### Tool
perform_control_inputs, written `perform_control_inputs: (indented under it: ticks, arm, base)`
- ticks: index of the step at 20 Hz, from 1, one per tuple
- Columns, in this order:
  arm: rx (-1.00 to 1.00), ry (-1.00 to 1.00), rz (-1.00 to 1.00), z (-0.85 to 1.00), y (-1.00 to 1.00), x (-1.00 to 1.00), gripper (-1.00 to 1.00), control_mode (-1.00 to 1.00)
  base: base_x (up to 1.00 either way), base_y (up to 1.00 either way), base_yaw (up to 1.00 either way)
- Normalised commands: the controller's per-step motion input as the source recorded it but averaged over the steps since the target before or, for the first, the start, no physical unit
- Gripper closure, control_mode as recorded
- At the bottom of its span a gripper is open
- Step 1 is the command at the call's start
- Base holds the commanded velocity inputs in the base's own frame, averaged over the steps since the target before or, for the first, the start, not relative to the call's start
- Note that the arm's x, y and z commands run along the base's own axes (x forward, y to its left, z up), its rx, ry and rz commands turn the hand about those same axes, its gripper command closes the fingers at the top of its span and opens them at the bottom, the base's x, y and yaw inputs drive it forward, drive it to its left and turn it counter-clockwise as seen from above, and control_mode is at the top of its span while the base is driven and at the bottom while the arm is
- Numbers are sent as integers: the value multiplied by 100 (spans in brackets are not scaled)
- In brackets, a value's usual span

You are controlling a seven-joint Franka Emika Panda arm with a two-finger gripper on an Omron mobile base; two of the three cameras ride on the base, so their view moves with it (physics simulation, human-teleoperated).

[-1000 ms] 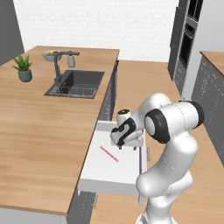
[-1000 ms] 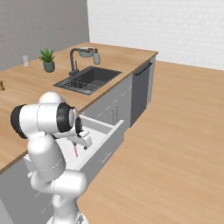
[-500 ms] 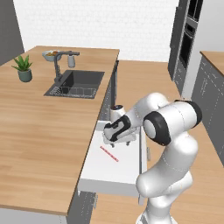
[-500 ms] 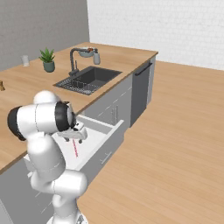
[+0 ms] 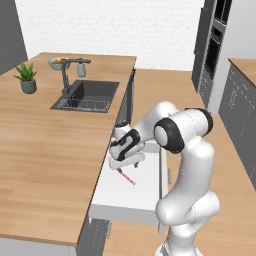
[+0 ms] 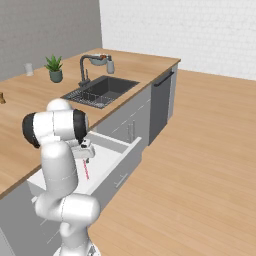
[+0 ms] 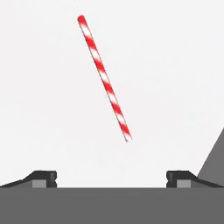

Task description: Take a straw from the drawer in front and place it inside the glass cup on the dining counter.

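Observation:
The drawer (image 5: 141,196) stands pulled out from under the dining counter (image 5: 45,150), its white inside showing. The red-and-white striped straw (image 5: 126,176) lies flat on the drawer floor. My gripper (image 5: 125,163) hangs open just above the straw's far end, pointing down into the drawer. In the hand view the straw (image 7: 104,78) lies slantwise ahead of the gripper (image 7: 111,178), with both fingertips (image 7: 43,177) spread wide and nothing between them. From the right the gripper (image 6: 86,153) is over the straw (image 6: 86,170) in the drawer (image 6: 108,161). The glass cup (image 6: 28,69) stands far back on the counter (image 6: 20,125).
A sink (image 5: 87,96) with a faucet (image 5: 67,75) is set in the counter beyond the drawer. A potted plant (image 5: 26,79) stands at the far left, near the cup. Dark cabinets and wall ovens (image 5: 216,45) line the right. Open wood floor (image 6: 200,165) lies right of the drawer.
The hand has swung left and come down lower into the drawer, over the straw. Its jaws have stayed open. The straw has not moved.

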Motion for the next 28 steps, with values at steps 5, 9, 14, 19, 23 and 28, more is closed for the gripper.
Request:
perform_control_inputs:
  ticks: [5, 9, 14, 19, 23, 28]
  arm:
    - [0, 0, 10, -43, 0, 9, -100, -100]
    - [1, 0, 8, -37, 0, 28, -100, -100]
    - [4, 0, 8, -21, 0, 35, -100, -100]
    - [2, 0, 6, -22, 0, 46, -100, -100]
    - [0, 2, 2, -38, 0, 30, -100, -100]
    - [0, 2, 1, -40, 0, 10, -100, -100]
  base:
    - [0, 0, 0]
    - [0, 0, 0]
    - [0, 0, 0]
    - [0, 0, 0]
    - [0, 0, 0]
    - [0, 0, 0]
